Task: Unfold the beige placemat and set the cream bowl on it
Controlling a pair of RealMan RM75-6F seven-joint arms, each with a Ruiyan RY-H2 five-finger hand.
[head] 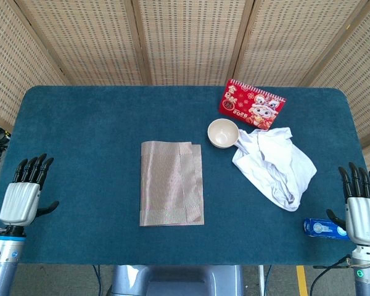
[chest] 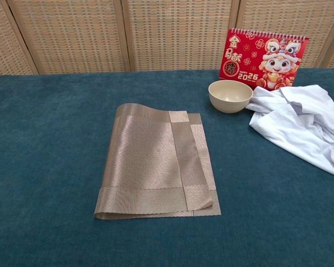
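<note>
Looking down from the head view, a red desk calendar (head: 254, 105) with a cartoon lion and gold characters stands near the far edge of the tabletop (head: 98, 123), which is covered in blue-green carpet-like cloth. A cream bowl (head: 222, 133) sits upright just in front of it, touching a crumpled white cloth (head: 274, 163). The beige placemat (head: 172, 184) lies folded near the middle, woven and ribbed, with bare cloth on all sides. A small blue packet (head: 324, 228) lies by the right front edge; its print is too small to read. The left hand (head: 24, 194) and right hand (head: 362, 206) hover at the front corners, both released, fingers straight and apart, holding nothing.

From the chest view, the calendar (chest: 265, 55) reads "2026". The bowl (chest: 230, 95) is round and matte, well apart from the placemat (chest: 156, 164), whose top flap overlaps a lower layer with a banded border. The cloth (chest: 306, 125) spreads to the right. Neither hand shows here.
</note>
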